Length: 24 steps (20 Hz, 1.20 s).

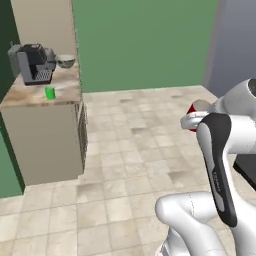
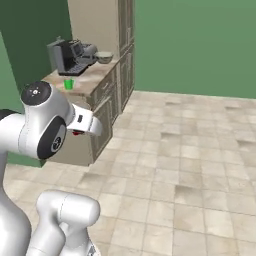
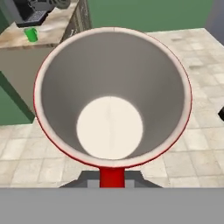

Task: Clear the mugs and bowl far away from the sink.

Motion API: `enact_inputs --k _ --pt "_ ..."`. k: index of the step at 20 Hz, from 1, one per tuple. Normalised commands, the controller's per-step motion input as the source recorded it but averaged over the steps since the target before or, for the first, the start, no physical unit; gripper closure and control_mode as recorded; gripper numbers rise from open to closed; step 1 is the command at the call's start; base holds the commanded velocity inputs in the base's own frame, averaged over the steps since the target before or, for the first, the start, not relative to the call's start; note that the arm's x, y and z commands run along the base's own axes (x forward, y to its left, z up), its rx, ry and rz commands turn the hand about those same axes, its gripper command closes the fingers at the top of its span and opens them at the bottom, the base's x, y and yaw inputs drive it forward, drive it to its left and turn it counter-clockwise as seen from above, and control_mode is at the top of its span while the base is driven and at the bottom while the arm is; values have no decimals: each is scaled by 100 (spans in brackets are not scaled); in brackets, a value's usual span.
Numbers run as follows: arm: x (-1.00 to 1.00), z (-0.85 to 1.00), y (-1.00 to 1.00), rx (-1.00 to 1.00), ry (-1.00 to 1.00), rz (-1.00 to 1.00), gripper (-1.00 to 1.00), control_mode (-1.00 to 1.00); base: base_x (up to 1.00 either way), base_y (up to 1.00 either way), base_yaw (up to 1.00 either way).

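Note:
The hand view looks straight down into the red mug [image 3: 112, 109], with its pale inside and red rim. My gripper [image 3: 112, 181] is shut on the mug's handle, holding it in the air over the tiled floor. From the left base view a sliver of the red mug [image 1: 192, 108] shows behind my forearm. The green mug [image 1: 49, 93] [image 2: 68, 84] stands upright on the beige counter [image 1: 25, 97], well ahead and to my left. The bowl [image 1: 65, 61] [image 2: 104, 57] sits farther back on that counter. The sink is out of view.
A dark coffee machine [image 1: 34, 62] [image 2: 70, 55] stands on the counter between the green mug and the bowl. Cabinet drawers [image 2: 107, 100] front the counter. Open tiled floor [image 1: 135, 145] lies between me and the counter, with a green wall behind.

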Motion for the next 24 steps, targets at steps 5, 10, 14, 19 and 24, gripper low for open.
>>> enact_inputs --k 5,10,14,19,24 --pt "0 0 0 0 0 0 100 100 100 -100 14" --pt "0 0 0 0 0 0 100 100 100 -88 20" --pt "0 0 0 0 0 0 100 100 100 -39 18" --pt "0 0 0 0 0 0 100 100 73 -30 56" --pt "0 0 0 0 0 0 100 100 25 -15 94"
